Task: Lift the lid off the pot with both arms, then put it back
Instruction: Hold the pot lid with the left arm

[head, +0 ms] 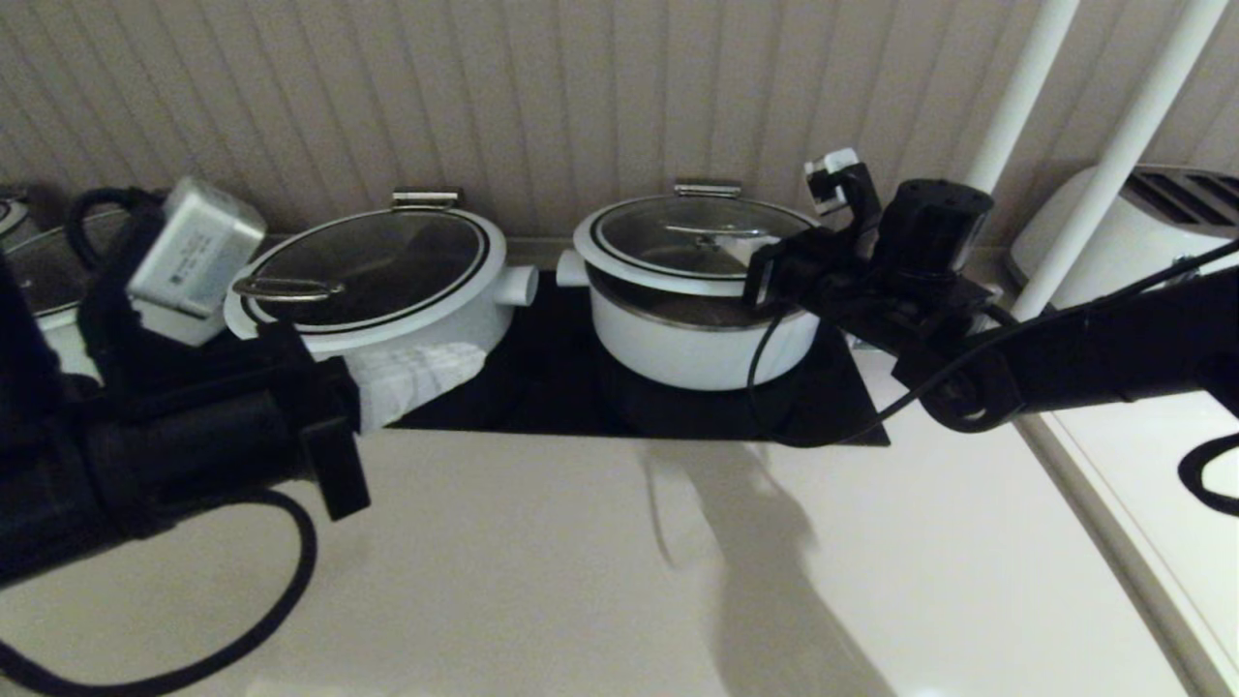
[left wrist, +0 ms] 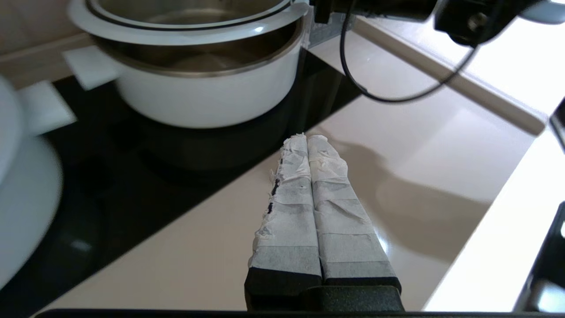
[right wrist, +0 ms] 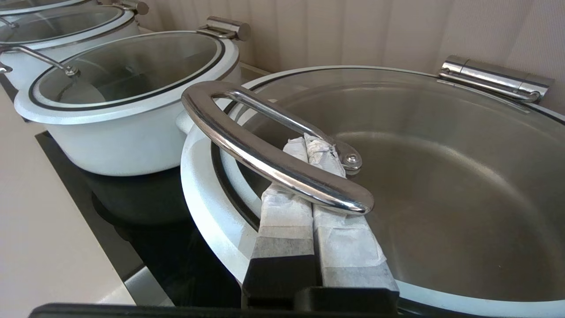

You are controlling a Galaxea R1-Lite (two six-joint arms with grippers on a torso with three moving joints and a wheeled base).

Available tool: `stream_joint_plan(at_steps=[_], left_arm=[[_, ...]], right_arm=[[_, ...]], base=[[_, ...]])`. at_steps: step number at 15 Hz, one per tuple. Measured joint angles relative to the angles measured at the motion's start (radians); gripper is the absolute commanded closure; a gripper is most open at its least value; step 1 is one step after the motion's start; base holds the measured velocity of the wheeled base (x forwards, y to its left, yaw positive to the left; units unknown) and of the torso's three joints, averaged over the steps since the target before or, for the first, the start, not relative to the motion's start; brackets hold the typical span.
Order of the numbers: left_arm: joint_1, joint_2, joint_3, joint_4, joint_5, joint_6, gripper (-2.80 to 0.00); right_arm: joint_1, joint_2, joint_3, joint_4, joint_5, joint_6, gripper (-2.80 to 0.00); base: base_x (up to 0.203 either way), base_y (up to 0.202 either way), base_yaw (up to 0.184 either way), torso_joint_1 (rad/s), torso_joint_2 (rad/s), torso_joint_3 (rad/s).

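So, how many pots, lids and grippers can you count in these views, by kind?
White pots: 3
Glass lids: 3
Grippers: 2
Total: 8

Glass lid (head: 699, 235), glossy steel; fingers (left wrist: 309, 198) seemingly paper-wrapped.

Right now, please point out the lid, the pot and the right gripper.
lid (head: 678, 218): head view, on the glass left of the handle.
pot (head: 678, 353): head view, on the white front wall.
right gripper (right wrist: 309, 143): right wrist view, at the taped fingertips under the handle.
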Motion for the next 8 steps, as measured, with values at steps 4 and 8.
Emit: stream_joint_plan(at_steps=[4,8], left_arm=[[-0.033,0.168,-0.006,-0.151,0.002,-0.018,0.00],[-0.106,0.321,-0.004,-0.279,0.044,-0.018,0.00]], right_arm=[[0.000,0.000,-0.001,0.000,0.000,0.000,0.00],[0.000,0.000,-0.002,0.001,0.000,0.000,0.00]], base=[[0.000,0.000,0.000,0.000,0.00,0.000],[0.000,0.000,0.000,0.000,0.00,0.000]])
